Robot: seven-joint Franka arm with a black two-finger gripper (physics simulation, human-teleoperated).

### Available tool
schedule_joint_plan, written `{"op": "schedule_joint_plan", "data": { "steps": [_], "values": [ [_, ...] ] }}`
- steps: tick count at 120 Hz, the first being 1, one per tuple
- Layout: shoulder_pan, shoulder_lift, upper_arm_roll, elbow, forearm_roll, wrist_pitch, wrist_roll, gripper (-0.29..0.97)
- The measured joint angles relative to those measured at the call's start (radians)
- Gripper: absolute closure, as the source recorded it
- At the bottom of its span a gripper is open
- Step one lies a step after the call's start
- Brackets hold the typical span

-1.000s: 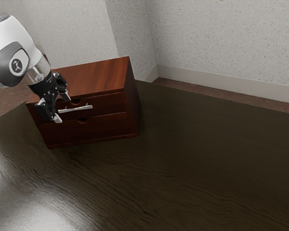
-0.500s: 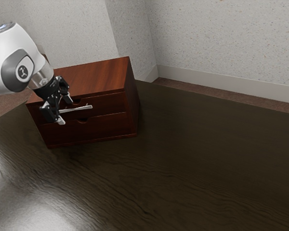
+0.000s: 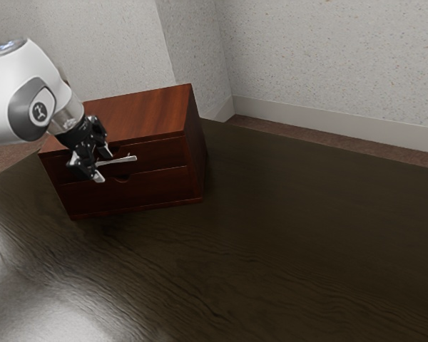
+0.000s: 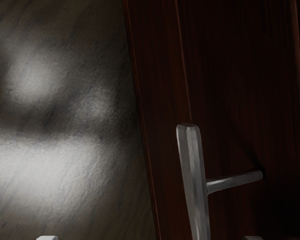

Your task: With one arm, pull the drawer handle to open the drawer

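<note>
Our black two-finger gripper [image 3: 100,164] stood open astride the silver bar handle [image 3: 121,159] of the reddish wooden chest [image 3: 150,107]; the wrist view showed its post [image 4: 235,180], bar cut off

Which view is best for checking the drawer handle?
Wrist view: the handle shows close up, silver bar and one mounting post against the drawer front. Exterior view shows it as a thin bar, its end by the gripper partly covered.
</note>
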Motion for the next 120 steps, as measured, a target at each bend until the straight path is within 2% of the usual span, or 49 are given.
{"op": "schedule_joint_plan", "data": {
  "steps": [120],
  "values": [
    [-0.020,-0.083,0.004,-0.133,-0.010,0.039,-0.010,0.35]
  ]
}}
